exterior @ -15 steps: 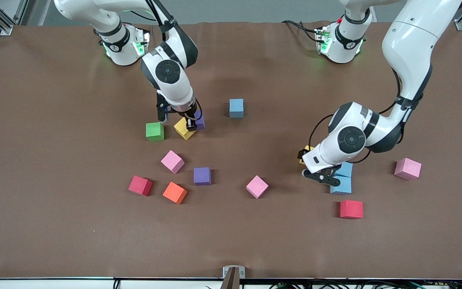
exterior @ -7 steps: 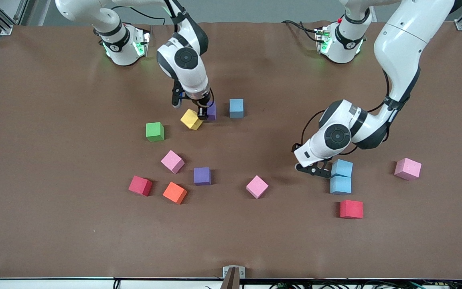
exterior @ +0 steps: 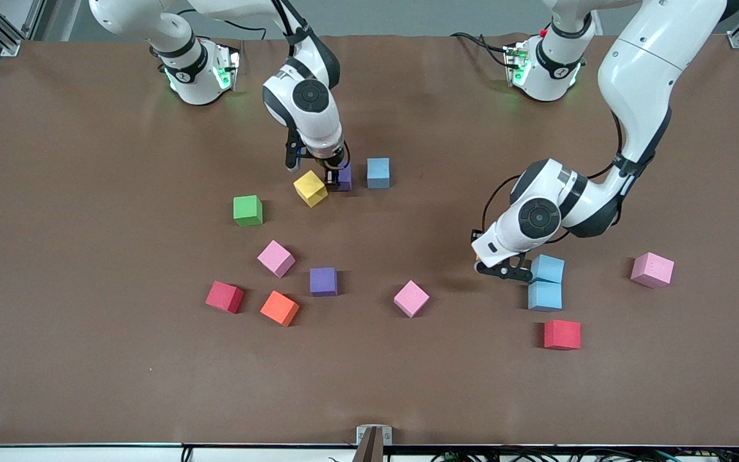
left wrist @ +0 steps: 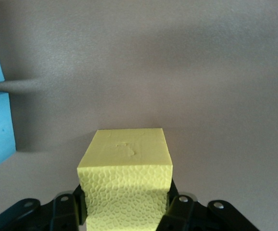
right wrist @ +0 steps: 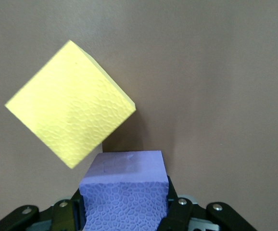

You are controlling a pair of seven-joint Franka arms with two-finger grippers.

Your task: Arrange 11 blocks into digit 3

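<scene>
My right gripper (exterior: 337,174) is shut on a purple block (right wrist: 124,192), held low between a loose yellow block (exterior: 310,188) and a light blue block (exterior: 378,172). The yellow block (right wrist: 69,115) lies turned cornerwise just ahead of the purple one. My left gripper (exterior: 503,268) is shut on a second yellow block (left wrist: 124,163), which the hand hides in the front view. It sits beside two touching light blue blocks (exterior: 548,269) (exterior: 545,296). No digit 3 figure shows; the blocks lie scattered.
Loose on the mat are a red block (exterior: 562,334), pink blocks (exterior: 652,269) (exterior: 411,298) (exterior: 276,258), a purple block (exterior: 323,281), a red block (exterior: 224,296), an orange cube (exterior: 280,308) and a green cube (exterior: 247,210).
The right gripper carried the purple block toward the light blue block, and the loose yellow block shifted along with it. The left gripper moved off the light blue pair and closed on its yellow block.
</scene>
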